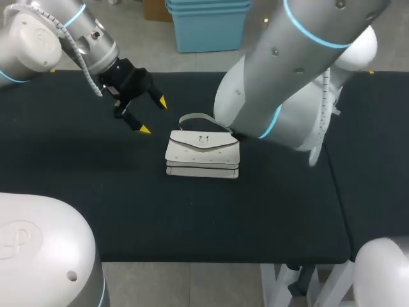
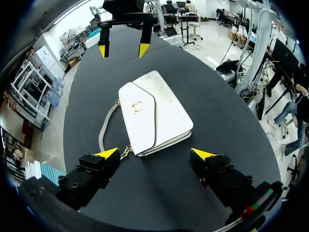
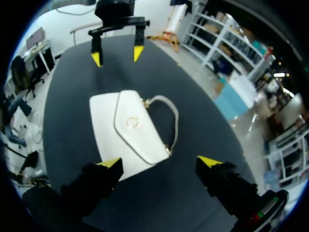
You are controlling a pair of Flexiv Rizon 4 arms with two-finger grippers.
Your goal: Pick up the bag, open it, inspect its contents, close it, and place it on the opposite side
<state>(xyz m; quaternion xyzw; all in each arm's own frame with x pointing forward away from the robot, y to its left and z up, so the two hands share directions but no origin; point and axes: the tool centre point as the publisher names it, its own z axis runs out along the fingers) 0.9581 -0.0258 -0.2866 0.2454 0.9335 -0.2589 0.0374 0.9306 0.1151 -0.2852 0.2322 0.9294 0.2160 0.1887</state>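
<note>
Squarely between the spread left gripper (image 1: 153, 116) and spread right gripper (image 3: 159, 162), the bag (image 1: 202, 153) lies untouched

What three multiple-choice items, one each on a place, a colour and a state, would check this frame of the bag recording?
1. Where is the bag?
A. Lifted off the surface by the right arm's jaws
B. Lying flat on the black table, between the two arms' jaws
C. Hanging over the table's edge

2. What colour is the bag?
A. Red
B. Brown
C. White

3. How do the left arm's jaws stand?
A. Open, clear of the bag
B. Shut on the bag's strap
C. Shut on the bag's flap

Answers:
1 B: the head view shows it flat in mid-table, and each wrist view shows the other arm's jaws beyond it.
2 C: it is white in all three views.
3 A: the left wrist view shows them wide apart, with the bag ahead of them and untouched.
</note>
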